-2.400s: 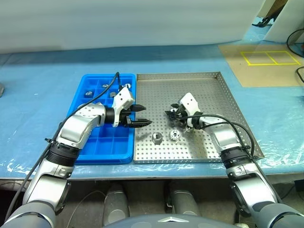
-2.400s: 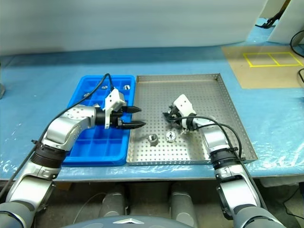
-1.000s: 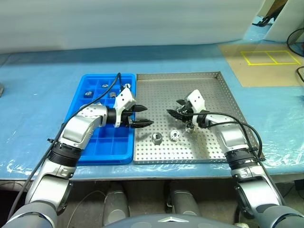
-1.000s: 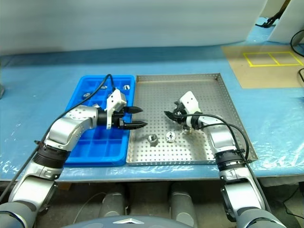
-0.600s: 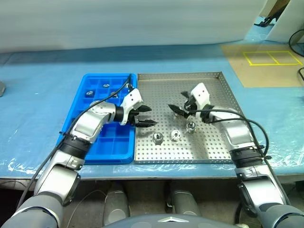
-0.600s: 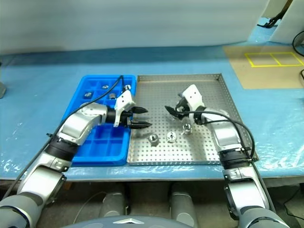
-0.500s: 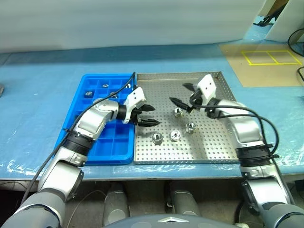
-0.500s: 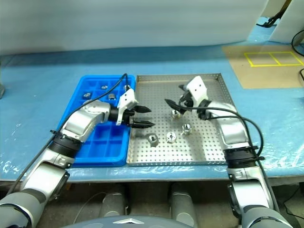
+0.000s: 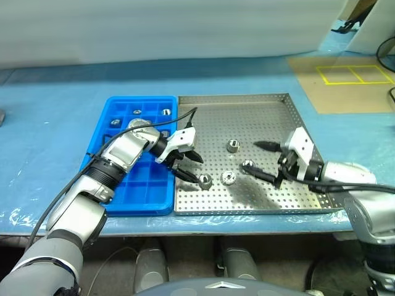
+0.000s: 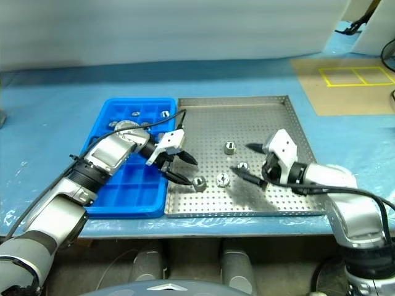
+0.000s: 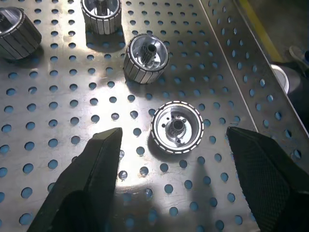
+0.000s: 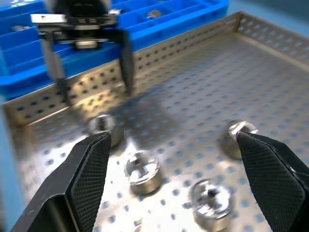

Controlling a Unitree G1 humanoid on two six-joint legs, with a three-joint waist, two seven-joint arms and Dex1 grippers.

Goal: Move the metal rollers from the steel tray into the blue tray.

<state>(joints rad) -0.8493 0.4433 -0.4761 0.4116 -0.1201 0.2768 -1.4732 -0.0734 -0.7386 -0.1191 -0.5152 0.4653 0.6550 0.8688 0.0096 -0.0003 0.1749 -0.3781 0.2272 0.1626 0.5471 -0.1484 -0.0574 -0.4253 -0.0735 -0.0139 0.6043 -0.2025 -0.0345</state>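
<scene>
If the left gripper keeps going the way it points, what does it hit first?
Most likely the metal roller lying between its open fingers, on the steel tray; the left gripper hangs just above it, though depth is uncertain.

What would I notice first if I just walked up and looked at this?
Probably the big steel tray in the middle of the blue-covered table, with four shiny metal rollers scattered on its holey floor. Both robot arms reach over it: the left end effector hangs open right by one roller, the right end effector is open too. Beside it on the left sits the bright blue tray.
</scene>
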